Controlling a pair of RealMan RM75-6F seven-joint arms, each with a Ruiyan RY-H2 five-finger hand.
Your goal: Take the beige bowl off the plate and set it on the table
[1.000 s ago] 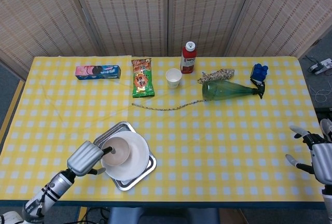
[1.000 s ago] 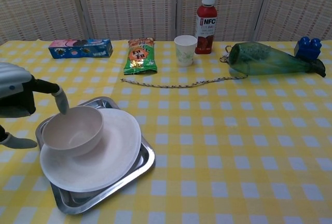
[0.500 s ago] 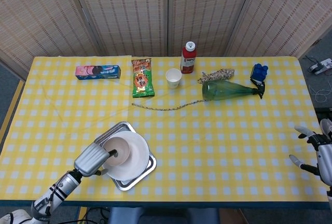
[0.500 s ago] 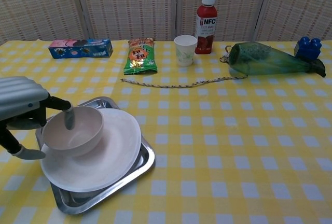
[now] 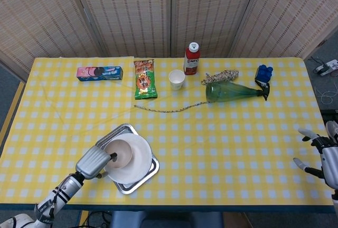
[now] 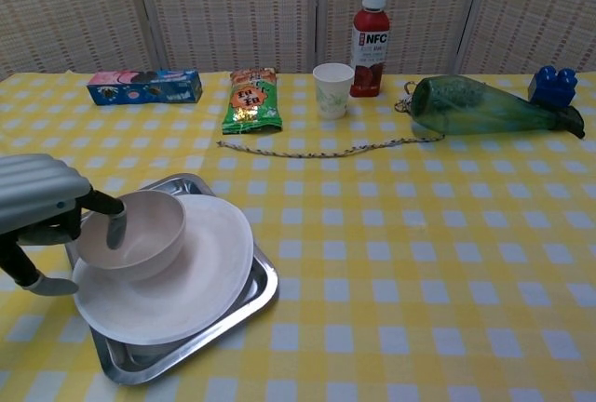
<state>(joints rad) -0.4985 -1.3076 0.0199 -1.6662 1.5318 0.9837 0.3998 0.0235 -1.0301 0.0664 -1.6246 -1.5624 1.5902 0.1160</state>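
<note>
- Beige bowl [image 6: 133,232] seated on the left part of the white plate [image 6: 200,281], itself stacked on a metal tray [image 6: 259,290] at the near left of the counter [image 6: 419,262]; not yet lifted.
- Left hand [image 6: 37,202] pressed up against the bowl's left rim, one of the fingers [image 6: 114,225] hooked over the rim and pointing down inside the bowl, a thumb-like tip [image 6: 51,284] low outside by the plate's edge.
- Compared with half a second ago: finger sunk a little deeper into the bowl and hand drawn slightly lower and closer to the rim; a second ago that finger only stood at the rim. Bowl, plate and tray unmoved throughout.
- Reads as a grip closing on the rim, so the pinch looks nearly or just made; hard to tell whether the outer tip truly touches the bowl's wall.
- Next likely need: firm pinch, lift clear of the plate, carry sideways to bare yellow-checked cloth.
- Risk: thin rim pinch letting the bowl tilt or drag the plate.
- Right hand [image 5: 323,157] at the far right edge in the head view, fingers spread, holding nothing, well apart from the work.
- Cookie box [image 6: 144,86], snack bag [image 6: 252,100], paper cup [image 6: 333,90], juice bottle [image 6: 370,32], green glass bottle [image 6: 484,106], rope [image 6: 317,151] and blue block [image 6: 553,84] along the far side, out of the way.
</note>
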